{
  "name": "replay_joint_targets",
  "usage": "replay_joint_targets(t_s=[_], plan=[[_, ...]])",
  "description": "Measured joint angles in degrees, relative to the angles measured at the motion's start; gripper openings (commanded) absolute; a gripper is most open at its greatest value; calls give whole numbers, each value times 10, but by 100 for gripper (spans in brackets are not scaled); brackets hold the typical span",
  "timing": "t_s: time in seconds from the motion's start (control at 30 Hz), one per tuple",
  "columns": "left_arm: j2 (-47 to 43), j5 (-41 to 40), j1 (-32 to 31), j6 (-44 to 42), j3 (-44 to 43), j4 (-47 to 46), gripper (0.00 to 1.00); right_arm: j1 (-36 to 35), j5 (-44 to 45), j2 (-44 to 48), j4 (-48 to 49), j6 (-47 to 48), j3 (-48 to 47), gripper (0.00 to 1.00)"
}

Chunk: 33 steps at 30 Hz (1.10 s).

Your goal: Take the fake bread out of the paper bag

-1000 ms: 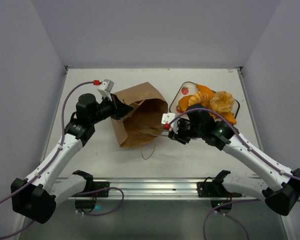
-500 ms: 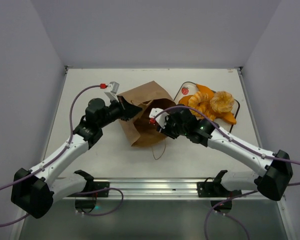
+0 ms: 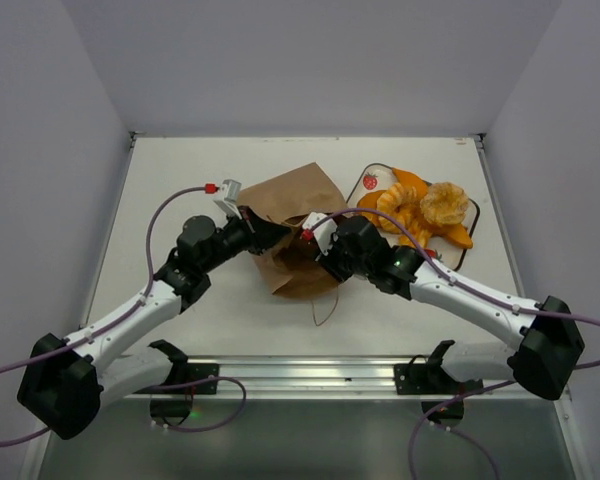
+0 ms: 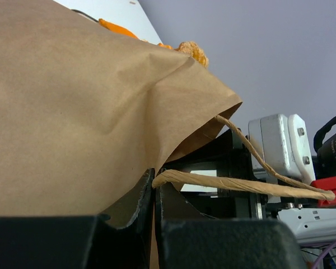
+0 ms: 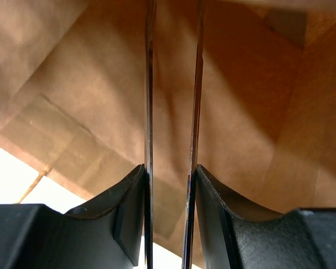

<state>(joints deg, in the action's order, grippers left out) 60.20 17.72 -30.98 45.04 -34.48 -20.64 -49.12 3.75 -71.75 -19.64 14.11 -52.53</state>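
- Brown kraft paper bag [image 3: 295,190] lies on its side mid-table, its long axis running far-to-near and its mouth towards the arms' bases.
- Left gripper [image 4: 155,188] pinches the mouth's rim; right gripper [image 5: 172,112], jaws narrowly apart and empty, is inside.
- Risk: the thin paper could tear or slip free, collapsing the mouth onto the right fingers. No bread shows inside.
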Motion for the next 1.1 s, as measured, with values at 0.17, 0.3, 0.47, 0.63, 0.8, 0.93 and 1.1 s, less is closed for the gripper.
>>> replay_joint_targets(t_s=[0.17, 0.3, 0.47, 0.63, 0.8, 0.93, 1.1], plan=[[-4, -16, -7, 4, 4, -5, 6, 0, -1, 0, 35, -32, 19, 43], [-20, -28, -7, -6, -1, -2, 6, 0, 0, -5, 54, -55, 29, 44], [-31, -25, -7, -32, -13, 2, 6, 0, -2, -46, 74, -90, 26, 47], [-37, -16, -9, -50, -12, 9, 6, 0, -2, -82, 90, -111, 26, 51], [-59, -16, -10, -54, 9, 6, 6, 0, 3, -89, 118, -117, 26, 51], [-61, -15, -10, -49, 22, 1, 6, 0, 13, -100, 130, -118, 26, 51], [-58, -18, -11, -36, 25, 1, 6, 0, 15, -121, 149, -118, 26, 51]])
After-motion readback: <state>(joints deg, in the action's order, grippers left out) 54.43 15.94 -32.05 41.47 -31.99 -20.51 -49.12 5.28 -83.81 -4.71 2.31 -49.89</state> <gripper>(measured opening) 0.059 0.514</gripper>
